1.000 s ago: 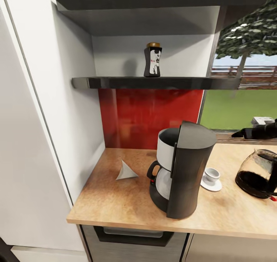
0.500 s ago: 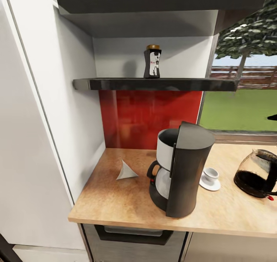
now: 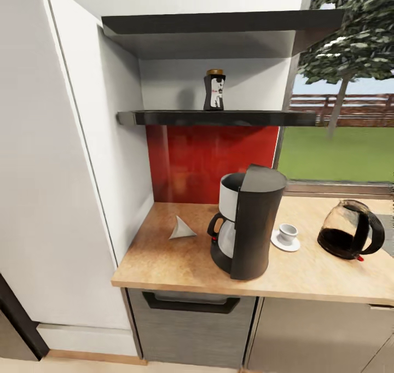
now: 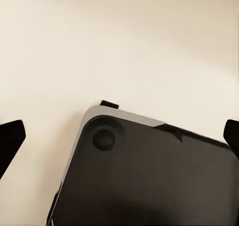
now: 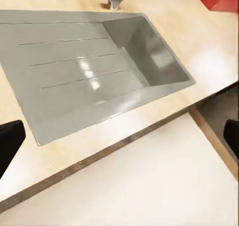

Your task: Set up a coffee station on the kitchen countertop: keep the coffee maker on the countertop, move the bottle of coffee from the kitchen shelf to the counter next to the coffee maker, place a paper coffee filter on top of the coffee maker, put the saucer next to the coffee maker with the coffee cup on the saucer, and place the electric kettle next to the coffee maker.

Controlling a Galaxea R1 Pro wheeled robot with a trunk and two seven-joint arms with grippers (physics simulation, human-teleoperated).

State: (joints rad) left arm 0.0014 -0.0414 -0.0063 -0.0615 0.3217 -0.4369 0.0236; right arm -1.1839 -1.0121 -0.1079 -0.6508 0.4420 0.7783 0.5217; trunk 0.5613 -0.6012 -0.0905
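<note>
Head view: a wooden kitchen countertop (image 3: 164, 269) sits in a corner beside tall white cabinets, with a red backsplash (image 3: 210, 162) behind it. A black and white coffee maker (image 3: 246, 222) stands upright near the middle of the counter. To its left, lying apart from it on the wood, is a white cone-shaped paper coffee filter (image 3: 181, 229). Just to the right of the coffee maker, a small white coffee cup (image 3: 287, 233) rests on a white saucer (image 3: 285, 244). Farther right stands a glass electric kettle (image 3: 350, 237) with a black handle and dark liquid inside. Above the counter, on a dark shelf (image 3: 219, 117), the bottle of coffee (image 3: 214, 90) stands upright, dark with a gold lid. A window at the right shows grass, a fence and a tree.

In the left wrist view, the left gripper (image 4: 119, 136) has its dark fingertips spread wide apart at the edges of the frame, holding nothing, above a dark rounded-corner panel (image 4: 149, 176) on a pale floor.

In the right wrist view, the right gripper (image 5: 119, 136) is likewise spread wide and empty, looking over a grey sink (image 5: 89, 71) with a draining board set into a wooden counter.
</note>
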